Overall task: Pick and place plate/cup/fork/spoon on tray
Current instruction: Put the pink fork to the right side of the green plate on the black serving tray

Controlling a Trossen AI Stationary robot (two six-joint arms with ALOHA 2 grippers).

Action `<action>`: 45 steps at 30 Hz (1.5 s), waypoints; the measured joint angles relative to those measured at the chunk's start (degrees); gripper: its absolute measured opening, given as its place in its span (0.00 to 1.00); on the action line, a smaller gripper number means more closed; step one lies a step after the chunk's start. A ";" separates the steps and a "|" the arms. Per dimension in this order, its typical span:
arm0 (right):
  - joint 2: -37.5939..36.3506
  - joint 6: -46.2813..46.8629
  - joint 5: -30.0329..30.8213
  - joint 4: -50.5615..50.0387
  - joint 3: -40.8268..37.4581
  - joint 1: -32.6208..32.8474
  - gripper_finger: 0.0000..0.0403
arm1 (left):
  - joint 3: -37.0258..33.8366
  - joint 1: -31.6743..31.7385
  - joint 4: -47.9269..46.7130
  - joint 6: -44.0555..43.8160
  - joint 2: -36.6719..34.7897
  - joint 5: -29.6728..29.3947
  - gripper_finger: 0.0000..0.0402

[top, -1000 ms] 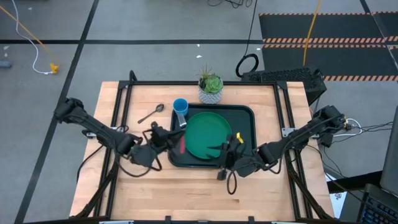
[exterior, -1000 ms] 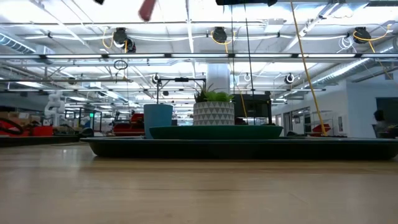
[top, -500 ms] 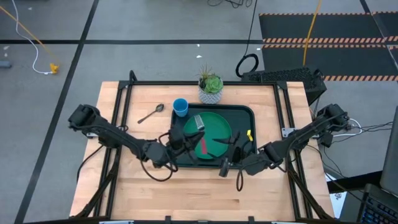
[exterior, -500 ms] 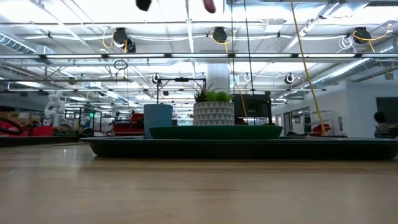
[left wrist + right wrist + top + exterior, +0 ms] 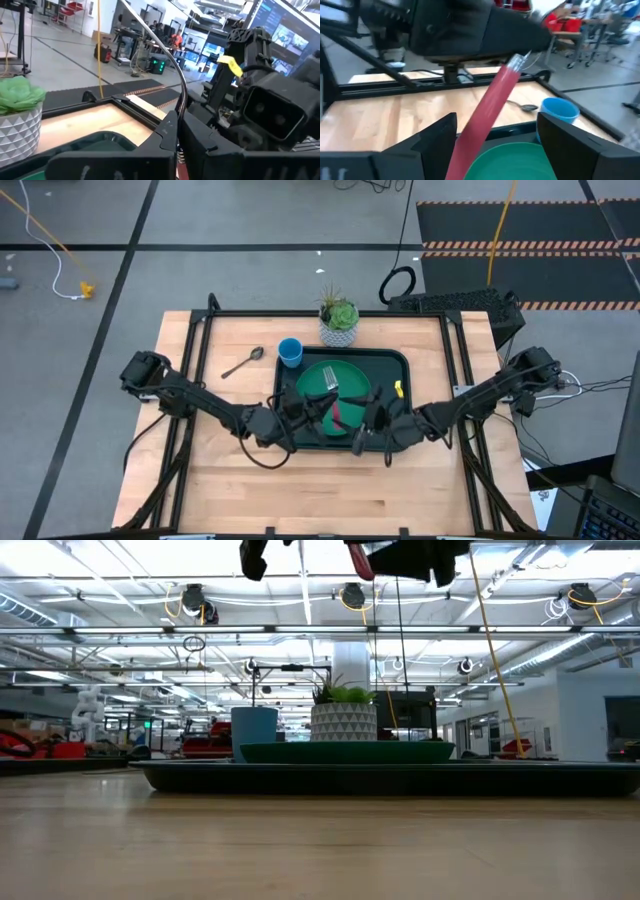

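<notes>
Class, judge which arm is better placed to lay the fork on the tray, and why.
Left, probably. The left gripper grips the fork near its metal head over the tray; the right gripper is open, its fingers only flanking the red handle.

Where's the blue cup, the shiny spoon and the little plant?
cup [image 5: 290,352], high view, on its open top.
spoon [image 5: 241,363], high view, on the middle of its thin handle.
plant [image 5: 339,315], high view, on its green leaves above the white pot.

Both arms reach inward, nearly meeting; left end effector [image 5: 312,408] clamped, right end effector [image 5: 368,417] spread.
</notes>
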 joint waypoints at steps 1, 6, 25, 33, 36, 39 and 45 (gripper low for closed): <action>0.00 0.70 -1.13 0.08 -0.32 -0.55 0.63 | 0.00 0.04 -0.06 0.00 0.00 0.00 0.03; 0.00 2.29 -5.24 1.52 -1.77 -2.49 0.51 | 0.00 0.19 -0.37 0.47 0.00 0.19 0.01; 0.00 1.46 -14.27 5.46 -3.16 -4.12 0.09 | 0.00 0.13 -0.19 4.30 -0.05 3.81 0.03; -2.07 0.31 -17.45 2.37 -3.16 -3.95 0.05 | 0.02 -0.53 -2.73 3.67 -1.26 6.81 0.22; -4.89 0.37 -17.23 -1.71 -3.10 -3.44 0.05 | 0.02 -0.99 -6.39 4.13 -3.32 6.67 0.35; -7.05 0.72 -12.49 -6.25 -3.07 -2.54 0.04 | 0.04 -1.52 -10.76 4.11 -5.81 6.05 0.46; -8.55 0.48 8.46 -13.23 -3.07 0.70 0.04 | 0.07 -1.88 -14.94 4.45 -7.25 6.02 0.54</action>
